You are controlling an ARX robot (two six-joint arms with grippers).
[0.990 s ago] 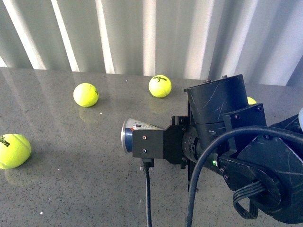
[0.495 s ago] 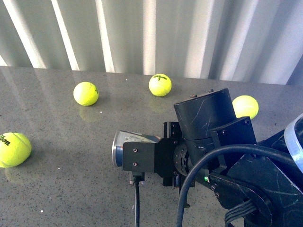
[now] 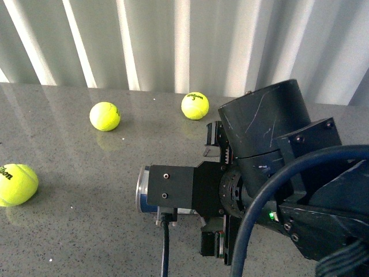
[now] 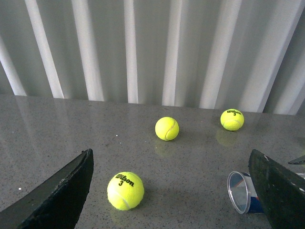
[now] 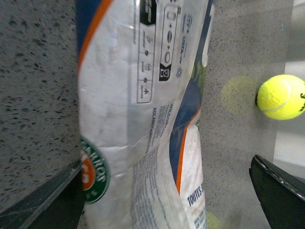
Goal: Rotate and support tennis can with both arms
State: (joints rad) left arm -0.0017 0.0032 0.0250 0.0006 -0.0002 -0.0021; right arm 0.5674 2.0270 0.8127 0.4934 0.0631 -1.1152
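Note:
The tennis can (image 3: 142, 191) lies on its side on the grey table. In the front view only its metal-rimmed open end shows, left of the right arm's boxy wrist (image 3: 184, 190). In the right wrist view the can's white, blue and orange label (image 5: 138, 119) fills the space between the jaws. My right gripper (image 5: 164, 200) is open and straddles the can; I cannot tell whether a finger touches it. My left gripper (image 4: 169, 195) is open and empty, low over the table. The can's open end (image 4: 239, 192) lies just inside one of its fingers (image 4: 281, 191).
Yellow tennis balls lie on the table: one at the left edge (image 3: 16, 184), one at the back left (image 3: 105, 116), one at the back middle (image 3: 195, 105). A "Wilson 3" ball (image 4: 125, 191) sits between my left gripper's fingers. A corrugated wall (image 3: 184, 40) stands behind the table.
The can's open end slid a little left. The right arm's cylindrical segment swung up and closer, and now hides the ball at the back right. Finger parts now show above and below the wrist.

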